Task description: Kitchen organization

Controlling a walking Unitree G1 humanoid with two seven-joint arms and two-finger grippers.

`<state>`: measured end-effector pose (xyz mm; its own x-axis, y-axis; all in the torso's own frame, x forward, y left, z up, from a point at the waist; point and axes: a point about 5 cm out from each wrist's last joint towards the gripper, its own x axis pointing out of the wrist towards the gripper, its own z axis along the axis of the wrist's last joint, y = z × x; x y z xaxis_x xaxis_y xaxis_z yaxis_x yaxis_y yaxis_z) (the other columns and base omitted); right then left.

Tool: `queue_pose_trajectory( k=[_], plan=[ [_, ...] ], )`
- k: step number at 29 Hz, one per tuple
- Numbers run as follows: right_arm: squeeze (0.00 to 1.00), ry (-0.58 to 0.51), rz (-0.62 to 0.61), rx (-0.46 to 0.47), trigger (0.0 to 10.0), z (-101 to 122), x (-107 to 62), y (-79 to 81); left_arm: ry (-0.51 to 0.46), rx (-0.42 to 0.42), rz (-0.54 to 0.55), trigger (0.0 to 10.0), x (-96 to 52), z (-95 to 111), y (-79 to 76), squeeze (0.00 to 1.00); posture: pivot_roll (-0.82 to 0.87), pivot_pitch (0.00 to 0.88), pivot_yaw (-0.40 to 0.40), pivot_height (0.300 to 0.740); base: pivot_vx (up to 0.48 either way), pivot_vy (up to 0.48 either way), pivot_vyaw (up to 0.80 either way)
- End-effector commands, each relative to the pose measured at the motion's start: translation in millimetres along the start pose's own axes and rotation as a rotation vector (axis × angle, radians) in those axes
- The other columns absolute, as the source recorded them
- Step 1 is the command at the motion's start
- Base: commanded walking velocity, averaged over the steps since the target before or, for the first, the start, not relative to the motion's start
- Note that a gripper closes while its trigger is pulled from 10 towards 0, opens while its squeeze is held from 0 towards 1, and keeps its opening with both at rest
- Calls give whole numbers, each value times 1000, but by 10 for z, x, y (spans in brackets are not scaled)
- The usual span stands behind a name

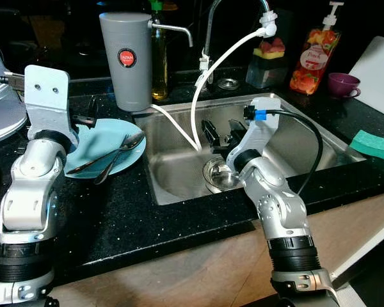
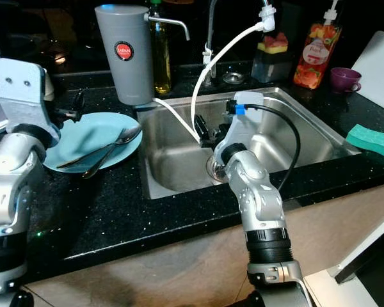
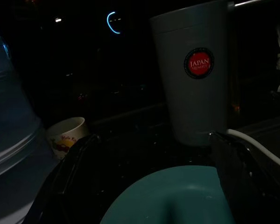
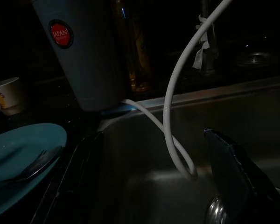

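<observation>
Scanning L to R: left gripper (image 1: 89, 119) hovers well above the far-left edge of the teal plate (image 1: 93, 137) on the black counter (image 1: 179, 217), fingers spread wide w/ nothing between them (clear in the left wrist view, plate rim well below the tips). Fork and spoon (image 1: 118, 150) lie loose across the plate, handles pointing toward the robot, tips near the sink-side rim. Risk #1: if that gripper drops or grabs the rim, the plate could tilt and the cutlery slide off onto the counter or into the sink (image 1: 288, 144). Just behind stands the tall grey water filter (image 1: 126, 61), close to the plate; a lift or swing of the L arm could clip it, and it looks top-heavy, prob. easy to topple. White hose (image 1: 211, 70) runs from the filter base and loops down from the tap into the basin. Right gripper (image 1: 221, 133) is over the sink, fingers apart, empty, above a small steel bowl (image 1: 219, 176) near the drain, w/ the hose loop just beside the fingers. Risk #2: reaching for the bowl could snag the hose and tug the filter or tap fitting. Bowl is shiny, thin-rimmed, likely slippery, so a pinch may skid. Further R: soap bottle (image 1: 313, 54), purple cup (image 1: 342, 83), green sponge (image 1: 374, 144), well apart, low risk.
</observation>
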<state>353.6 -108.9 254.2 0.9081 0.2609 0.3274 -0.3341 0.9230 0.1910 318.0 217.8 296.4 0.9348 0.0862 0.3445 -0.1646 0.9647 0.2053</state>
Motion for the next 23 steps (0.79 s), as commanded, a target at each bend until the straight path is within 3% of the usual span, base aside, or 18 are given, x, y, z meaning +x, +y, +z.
queue_pose_trajectory(
  k=[1,20,23],
  plan=[
    [0,-4,2,-5,10000,4,16,6,-4,2,-10,10000,-19,1,-22,0,2,38,20,740,-420,0,0],
    [0,0,20,-3,10000,12,23,17,15,18,-8,10000,-32,-22,-3,0,2,46,18,740,-415,0,0],
    [0,5,28,-4,10000,11,26,29,48,6,-1,10000,-41,-72,3,0,1,48,16,740,0,0,0]
  ],
)
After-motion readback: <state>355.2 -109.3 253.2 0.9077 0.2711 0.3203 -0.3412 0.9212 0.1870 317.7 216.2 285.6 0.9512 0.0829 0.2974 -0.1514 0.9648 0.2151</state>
